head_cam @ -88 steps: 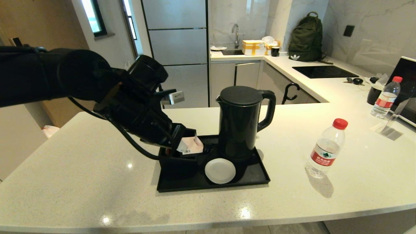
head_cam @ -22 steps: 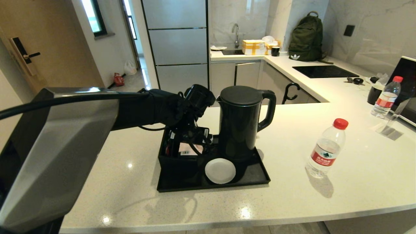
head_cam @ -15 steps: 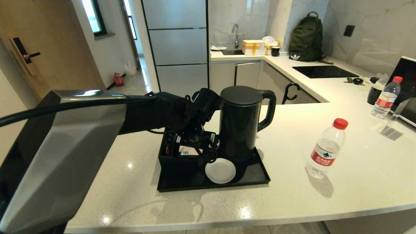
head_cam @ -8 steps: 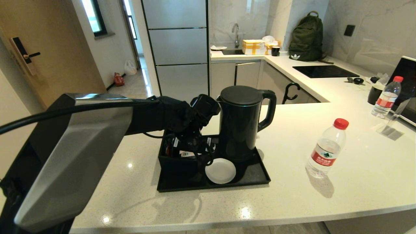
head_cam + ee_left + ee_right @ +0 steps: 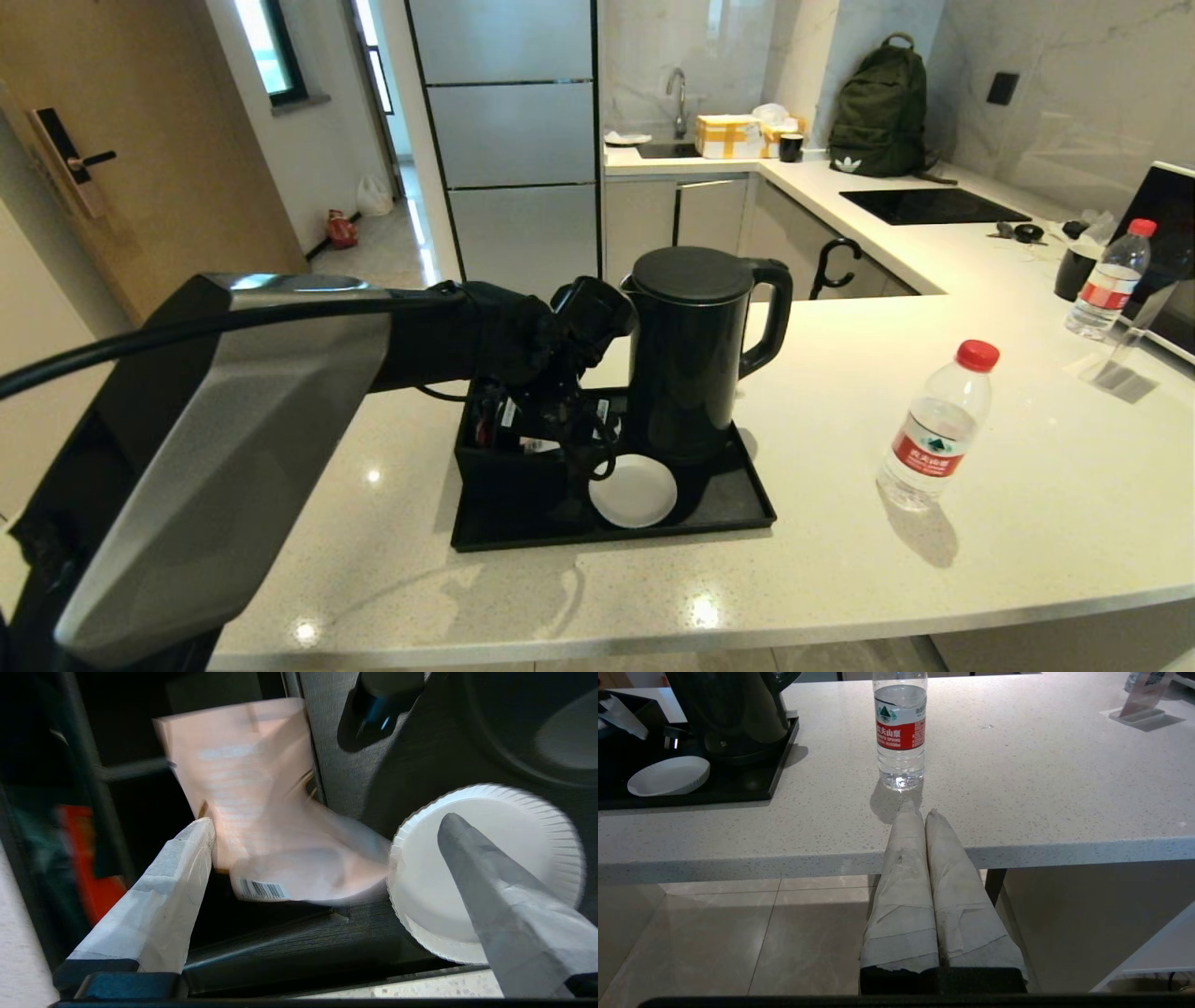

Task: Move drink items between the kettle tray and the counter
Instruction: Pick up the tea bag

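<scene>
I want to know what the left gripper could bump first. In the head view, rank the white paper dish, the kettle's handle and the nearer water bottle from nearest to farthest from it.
From the left gripper, open over the kettle tray:
1. White paper dish, just below it on the tray.
2. Kettle's handle, on the kettle's far side.
3. Water bottle, upright on the counter, well off the tray.

the counter [image 5: 840, 579] carries the kettle tray [image 5: 728, 509] and water bottle [image 5: 936, 427].

Home kitchen: sink [image 5: 665, 147], fridge [image 5: 509, 140], hob [image 5: 929, 205] (backpack [image 5: 879, 112] on counter [image 5: 934, 271]).
</scene>
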Controlling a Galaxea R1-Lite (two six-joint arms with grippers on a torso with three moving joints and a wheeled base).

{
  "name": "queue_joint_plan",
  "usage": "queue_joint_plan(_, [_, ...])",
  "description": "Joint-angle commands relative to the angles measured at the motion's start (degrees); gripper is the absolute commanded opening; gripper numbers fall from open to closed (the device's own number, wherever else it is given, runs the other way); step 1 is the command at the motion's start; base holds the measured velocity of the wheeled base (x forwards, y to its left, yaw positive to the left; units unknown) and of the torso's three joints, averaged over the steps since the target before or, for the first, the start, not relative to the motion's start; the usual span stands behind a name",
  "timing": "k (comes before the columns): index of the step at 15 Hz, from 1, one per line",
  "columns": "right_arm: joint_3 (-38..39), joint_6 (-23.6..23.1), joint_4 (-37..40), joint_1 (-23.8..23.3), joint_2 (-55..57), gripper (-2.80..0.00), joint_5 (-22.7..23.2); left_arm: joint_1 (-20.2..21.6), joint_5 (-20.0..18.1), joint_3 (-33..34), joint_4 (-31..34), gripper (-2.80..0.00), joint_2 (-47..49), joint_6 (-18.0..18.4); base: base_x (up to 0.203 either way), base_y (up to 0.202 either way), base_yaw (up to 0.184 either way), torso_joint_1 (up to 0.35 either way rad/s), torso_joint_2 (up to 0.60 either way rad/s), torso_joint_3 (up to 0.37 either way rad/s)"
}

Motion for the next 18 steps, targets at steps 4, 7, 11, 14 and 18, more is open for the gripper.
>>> queue_joint_plan(4, [0.1, 0.0, 0.0, 0.0, 0.1, -2.80, 0.0, 0.7, 0.2, -0.2, 0.0, 0.00, 1.9, -0.4, 0.000, 0.000, 0.000, 0.000, 0.00, 0.000])
queue_joint_plan(7, [0.1, 0.0, 0.0, 0.0, 0.1, -2.80, 0.0, 0.8, 0.2, -0.2, 0.0, 0.00, 1.9, -0.4, 0.000, 0.000, 0.000, 0.000, 0.00, 0.000])
queue_joint_plan(11, [0.1, 0.0, 0.0, 0.0, 0.1, -2.80, 0.0, 1.4, 0.2, -0.3, -1.7, 0.00, 1.6, -0.3, 0.000, 0.000, 0.000, 0.000, 0.00, 0.000])
queue_joint_plan(14, [0.1, 0.0, 0.0, 0.0, 0.1, -2.80, 0.0, 1.5, 0.2, -0.3, -1.7, 0.00, 1.5, -0.4, 0.000, 0.000, 0.000, 0.000, 0.00, 0.000])
queue_joint_plan(18, [0.1, 0.0, 0.0, 0.0, 0.1, -2.80, 0.0, 2.5, -0.3, -0.3, -4.7, 0.00, 0.4, -0.6, 0.000, 0.000, 0.000, 0.000, 0.00, 0.000])
